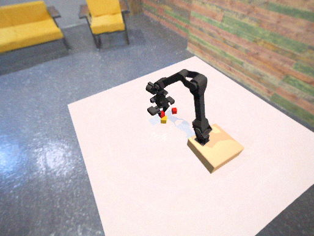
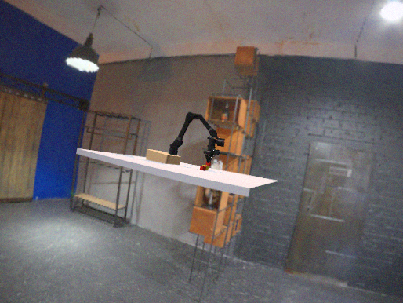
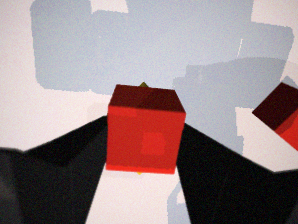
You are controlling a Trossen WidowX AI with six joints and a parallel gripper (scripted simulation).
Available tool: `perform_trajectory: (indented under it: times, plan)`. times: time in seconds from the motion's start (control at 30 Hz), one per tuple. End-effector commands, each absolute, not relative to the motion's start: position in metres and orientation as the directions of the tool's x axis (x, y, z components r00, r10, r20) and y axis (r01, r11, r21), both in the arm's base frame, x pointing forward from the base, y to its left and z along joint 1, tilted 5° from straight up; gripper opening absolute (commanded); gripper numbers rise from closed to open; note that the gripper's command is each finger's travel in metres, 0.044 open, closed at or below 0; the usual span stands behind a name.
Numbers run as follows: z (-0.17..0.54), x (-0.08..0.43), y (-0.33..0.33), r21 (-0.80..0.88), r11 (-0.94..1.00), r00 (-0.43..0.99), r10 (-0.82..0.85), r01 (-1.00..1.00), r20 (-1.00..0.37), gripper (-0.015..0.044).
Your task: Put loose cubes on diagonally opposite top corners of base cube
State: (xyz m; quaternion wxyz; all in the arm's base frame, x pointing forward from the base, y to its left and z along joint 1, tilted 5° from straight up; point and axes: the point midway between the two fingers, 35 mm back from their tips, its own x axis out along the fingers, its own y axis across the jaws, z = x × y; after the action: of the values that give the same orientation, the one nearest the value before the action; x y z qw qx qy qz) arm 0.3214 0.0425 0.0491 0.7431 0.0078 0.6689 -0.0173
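Observation:
My gripper is shut on a red cube, with one black finger on each side of it. The yellow base cube stands on the white table top, below the held cube. In the wrist view the held cube hides nearly all of it; only small yellow tips show behind and in front. How much height lies between the two is hard to tell. The other red cube lies on the table, apart from the base, to the right in the wrist view. In the exterior view the cubes are small and overlap.
The arm stands on a wooden block on the white table top. The yellow base cube is the nearest other object to the gripper. Yellow seats, a plank wall and shelving stand beyond the table.

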Motion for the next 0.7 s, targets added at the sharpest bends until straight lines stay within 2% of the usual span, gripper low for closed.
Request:
perform_trajectory:
  times: [0.0, 0.2, 0.33, 0.67]
  plan:
    - [0.048, 0.321, 0.042, -0.015, 0.999, 0.103, -0.018, 0.032, -0.994, 0.0105]
    - [0.048, 0.321, 0.042, -0.015, 0.999, 0.103, -0.018, 0.032, -0.994, 0.0105]
    - [0.048, 0.321, 0.042, -0.015, 0.999, 0.103, -0.018, 0.032, -0.994, 0.0205]
    - [0.058, 0.32, 0.043, -0.011, 0.999, 0.104, -0.015, 0.036, -0.994, 0.0205]
